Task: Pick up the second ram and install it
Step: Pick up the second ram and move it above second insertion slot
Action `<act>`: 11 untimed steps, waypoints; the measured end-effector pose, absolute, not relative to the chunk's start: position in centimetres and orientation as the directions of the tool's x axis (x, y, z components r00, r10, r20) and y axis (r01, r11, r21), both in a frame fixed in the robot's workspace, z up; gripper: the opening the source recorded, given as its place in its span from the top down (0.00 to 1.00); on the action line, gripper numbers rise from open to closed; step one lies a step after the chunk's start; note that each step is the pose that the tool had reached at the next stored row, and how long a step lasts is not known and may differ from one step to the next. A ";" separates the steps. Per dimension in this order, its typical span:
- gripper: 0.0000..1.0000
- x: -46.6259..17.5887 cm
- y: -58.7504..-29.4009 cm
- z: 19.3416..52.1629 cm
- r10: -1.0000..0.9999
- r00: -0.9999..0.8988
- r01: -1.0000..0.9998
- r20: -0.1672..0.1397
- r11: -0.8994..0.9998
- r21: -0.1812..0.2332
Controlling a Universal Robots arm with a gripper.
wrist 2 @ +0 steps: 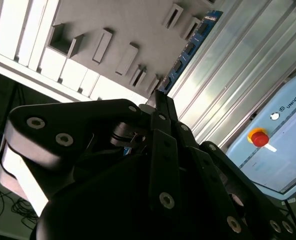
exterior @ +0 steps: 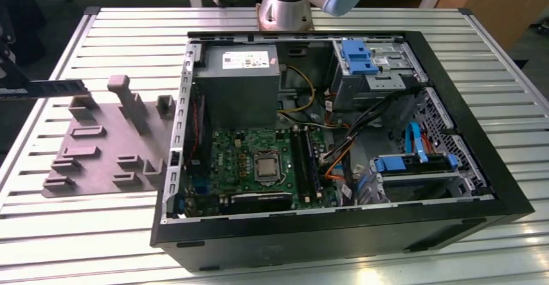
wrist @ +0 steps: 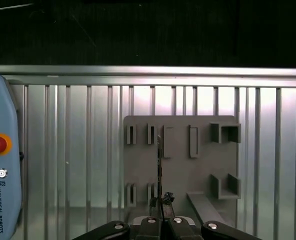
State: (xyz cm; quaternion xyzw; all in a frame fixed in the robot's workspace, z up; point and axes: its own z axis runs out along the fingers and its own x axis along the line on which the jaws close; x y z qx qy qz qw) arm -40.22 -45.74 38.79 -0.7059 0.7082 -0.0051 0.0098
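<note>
The black hand [wrist 2: 159, 102] is clamped tight on one end of the second ram [wrist 2: 189, 49], which juts over the grey holder plate [wrist 2: 128, 25]. In the exterior view the second ram [exterior: 47, 88] hangs at far left by the table [exterior: 112, 31] edge, well apart from the open computer case [exterior: 343, 243].

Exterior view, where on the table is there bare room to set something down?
The table is bare between the grey fixture plate and its near edge, and along the far edge behind the plate. Crowded: the open computer case, packed with cables, and the plate's far corner, where the second ram hangs.
</note>
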 end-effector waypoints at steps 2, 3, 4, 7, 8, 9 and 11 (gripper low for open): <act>0.89 -40.2 -45.7 39.1 -1.000 -0.003 -1.000 -0.007 0.003 -0.021; 0.89 -40.2 -45.7 39.3 -1.000 -0.003 -1.000 -0.007 0.003 -0.022; 0.89 -40.2 -45.7 39.4 -1.000 -0.003 -1.000 -0.007 0.003 -0.022; 0.89 -40.2 -45.7 39.9 -1.000 -0.003 -1.000 -0.007 0.003 -0.022; 0.89 -40.2 -45.7 40.0 -1.000 -0.003 -1.000 -0.007 0.003 -0.022; 0.89 -40.2 -45.7 40.2 -1.000 -0.003 -1.000 -0.007 0.003 -0.022; 0.89 -40.2 -45.7 40.5 -1.000 -0.003 -1.000 -0.007 0.003 -0.023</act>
